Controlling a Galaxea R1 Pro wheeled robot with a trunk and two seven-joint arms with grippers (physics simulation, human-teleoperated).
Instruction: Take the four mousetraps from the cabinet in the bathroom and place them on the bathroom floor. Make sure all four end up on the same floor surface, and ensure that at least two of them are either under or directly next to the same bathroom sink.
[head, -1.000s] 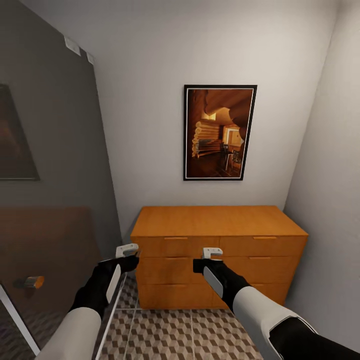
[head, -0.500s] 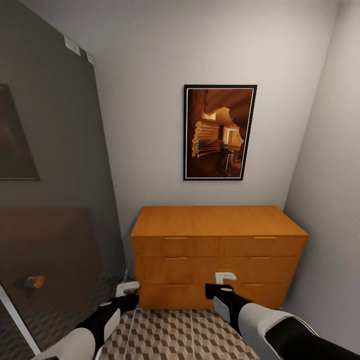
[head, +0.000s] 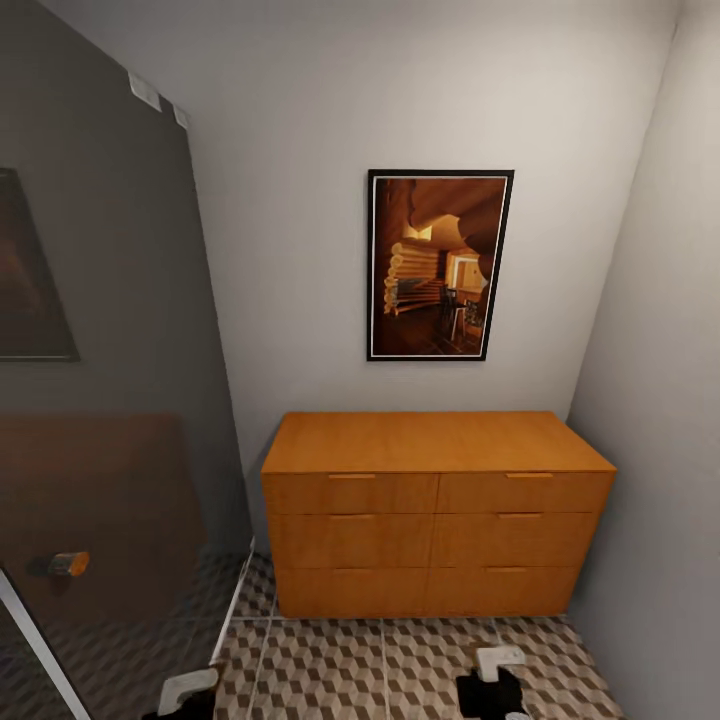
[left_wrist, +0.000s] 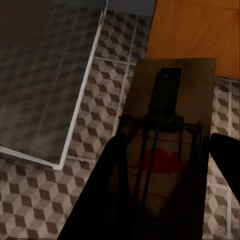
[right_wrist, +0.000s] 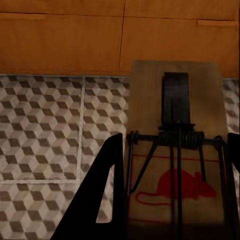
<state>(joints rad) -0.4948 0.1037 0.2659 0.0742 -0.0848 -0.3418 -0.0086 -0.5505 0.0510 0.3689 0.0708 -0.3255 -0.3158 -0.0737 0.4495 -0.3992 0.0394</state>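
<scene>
The honey-orange cabinet (head: 435, 500) stands against the back wall with all its drawer fronts closed. Cube-patterned bathroom floor (head: 380, 660) lies in front of it. My left gripper (head: 188, 690) and right gripper (head: 498, 664) sit low at the bottom edge of the head view, above the tiles. In the left wrist view my left gripper (left_wrist: 167, 172) is shut on a brown mousetrap (left_wrist: 167, 145) with a dark spring and a red mouse print. My right gripper (right_wrist: 174, 192) is shut on a second mousetrap (right_wrist: 175, 150), with the cabinet front (right_wrist: 120, 35) just beyond it. The sink is out of view.
A glass shower panel (head: 100, 420) with a white frame edge (left_wrist: 75, 120) and a small handle (head: 60, 563) closes off the left side. A framed picture (head: 440, 265) hangs above the cabinet. The right wall (head: 660, 450) stands close to the cabinet's end.
Both arms have dropped from drawer height in front of the cabinet down toward the floor, and now barely show at the bottom of the head view. The camera has not moved.
</scene>
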